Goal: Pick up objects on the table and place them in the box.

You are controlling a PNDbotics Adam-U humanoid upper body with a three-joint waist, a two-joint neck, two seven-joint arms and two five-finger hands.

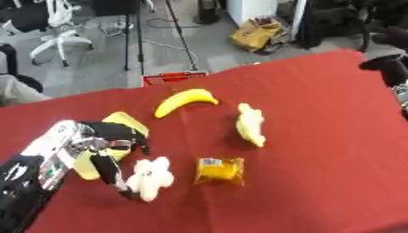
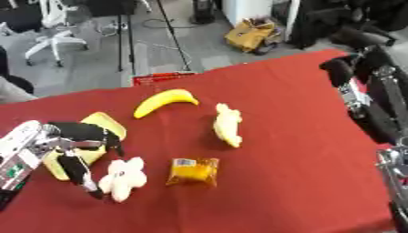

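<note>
Left eye view shows the left hand (image 1: 99,148) at about eight o'clock on the red table (image 1: 318,136), its fingers curled down over a yellow wedge-shaped object (image 1: 119,125); one finger reaches past it to touch, or nearly touch, the white flower-shaped toy (image 1: 150,178) just beside, at seven o'clock. Whether the white toy is truly pinched I cannot tell. A banana (image 1: 185,101) lies toward twelve o'clock, a pale yellow peeled-looking piece (image 1: 251,124) at about two, and an orange packet (image 1: 220,170) near six. The right hand (image 2: 339,68) shows at the far three o'clock edge; its fingers are too indistinct to judge. No box is visible, only a small red basket (image 1: 171,78) beyond the table edge at twelve. To do this well: settle thumb and fingers on opposite sides of the white toy, keep clear of the wedge, then lift straight up before carrying
</note>
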